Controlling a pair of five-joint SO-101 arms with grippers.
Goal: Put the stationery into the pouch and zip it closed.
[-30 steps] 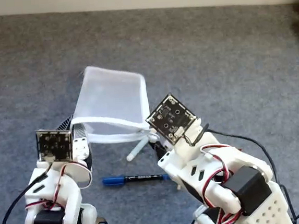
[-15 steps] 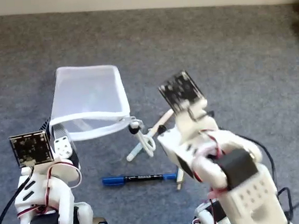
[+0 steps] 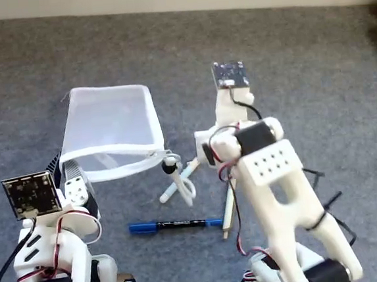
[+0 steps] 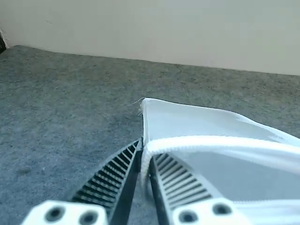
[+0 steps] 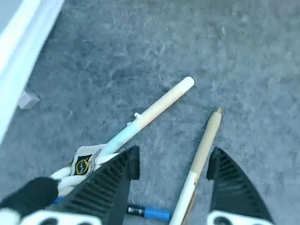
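High view: L arm sits low at near-left, left hand [image 3: 72,167] at the near-left corner of the pouch [image 3: 111,121], a white see-thru bag held up off the grey worktop [image 3: 299,52], rim toward the arms. R arm [image 3: 259,158] is raised and extended fwd over the pens. Blue marker [image 3: 176,225] lies crosswise nearest the arms; cream pen [image 3: 179,185] and beige pen [image 3: 228,207] lie just beyond it.

Left wrist view: left hand [image 4: 143,152] pinched tight on the pouch [image 4: 211,136] rim, white zip tape btwn its ribbed fingers.

Right wrist view: right hand [image 5: 174,157] part open, holding nothing, above the cream pen [image 5: 154,110] and beige pen [image 5: 201,154], blue marker [image 5: 150,212] beneath.
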